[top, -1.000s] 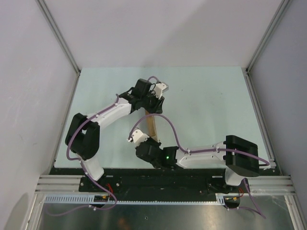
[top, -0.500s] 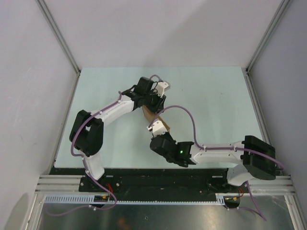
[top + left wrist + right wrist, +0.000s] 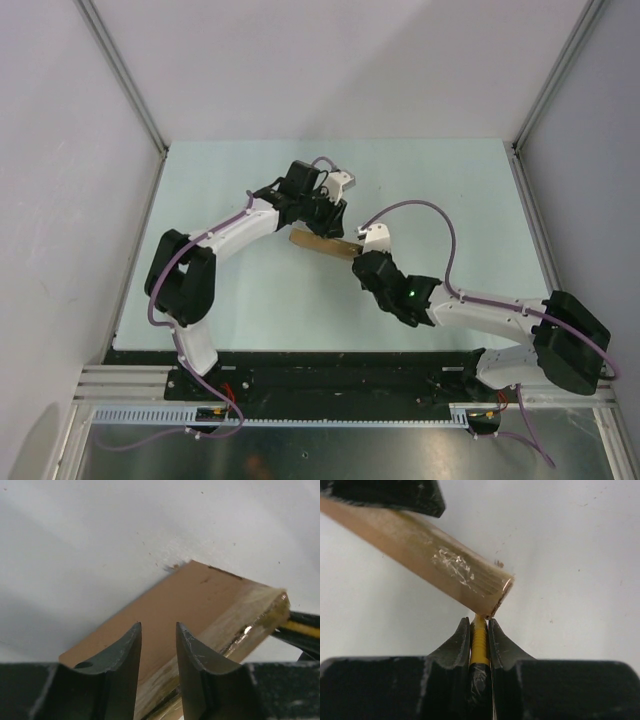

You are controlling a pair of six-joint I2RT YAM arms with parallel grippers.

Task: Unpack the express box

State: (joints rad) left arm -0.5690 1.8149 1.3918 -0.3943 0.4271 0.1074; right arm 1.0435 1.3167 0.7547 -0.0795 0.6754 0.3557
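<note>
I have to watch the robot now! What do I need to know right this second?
Left end effector: partly open just above the express box, over the middle of the table.
Right end effector: shut on the yellow utility knife, whose tip is at the box's taped end.
Done: knife is in hand and brought to the box.
Left: slit the taped end, open the box, empty it.
</note>
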